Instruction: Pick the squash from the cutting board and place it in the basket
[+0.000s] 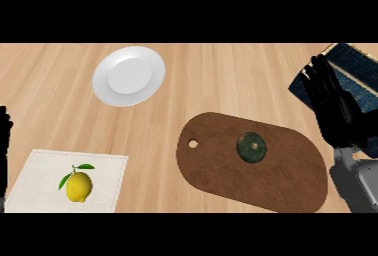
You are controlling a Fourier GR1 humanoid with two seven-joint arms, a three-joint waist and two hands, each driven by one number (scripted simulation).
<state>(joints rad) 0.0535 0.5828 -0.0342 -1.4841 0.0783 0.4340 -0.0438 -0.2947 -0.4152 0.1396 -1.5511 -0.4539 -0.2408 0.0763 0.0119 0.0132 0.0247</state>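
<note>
Squash point(252, 147) lies on cutting board point(221, 170); right hand point(336, 110) hovers outstretched by basket point(358, 67)

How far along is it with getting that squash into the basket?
Nothing looks done yet: the squash lies on the cutting board. Nothing is in hand either: the right hand is open, fingers straight, holding nothing, over by the blue basket. All of it is left: grasping the squash, lifting it and setting it in the basket.

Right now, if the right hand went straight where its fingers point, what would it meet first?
Likely the blue basket; the right hand points at it, fingers straight, though its height is unclear.
</note>
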